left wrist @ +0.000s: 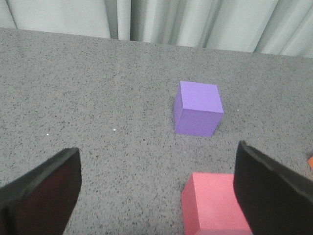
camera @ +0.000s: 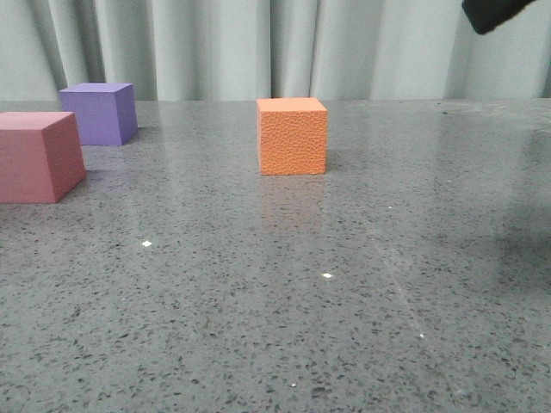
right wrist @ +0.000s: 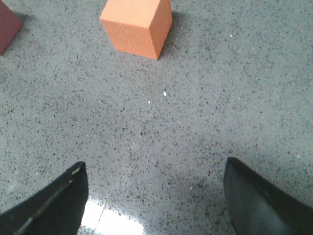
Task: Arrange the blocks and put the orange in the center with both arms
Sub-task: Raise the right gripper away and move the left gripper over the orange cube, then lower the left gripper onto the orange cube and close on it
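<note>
The orange cube (camera: 292, 136) stands alone near the middle of the speckled grey counter (camera: 344, 301). Well apart at its 9 o'clock sits the pink-red cube (camera: 36, 157), with the purple cube (camera: 101, 113) just behind that at 1 o'clock. The left claw (left wrist: 156, 188) hangs wide open above the pink-red cube, holding nothing; the right claw (right wrist: 156, 198) is likewise spread and empty, the orange cube ahead of it.

Probably a lab: speckled stone table (camera: 430, 258), plain curtain (camera: 215, 43) backdrop.
</note>
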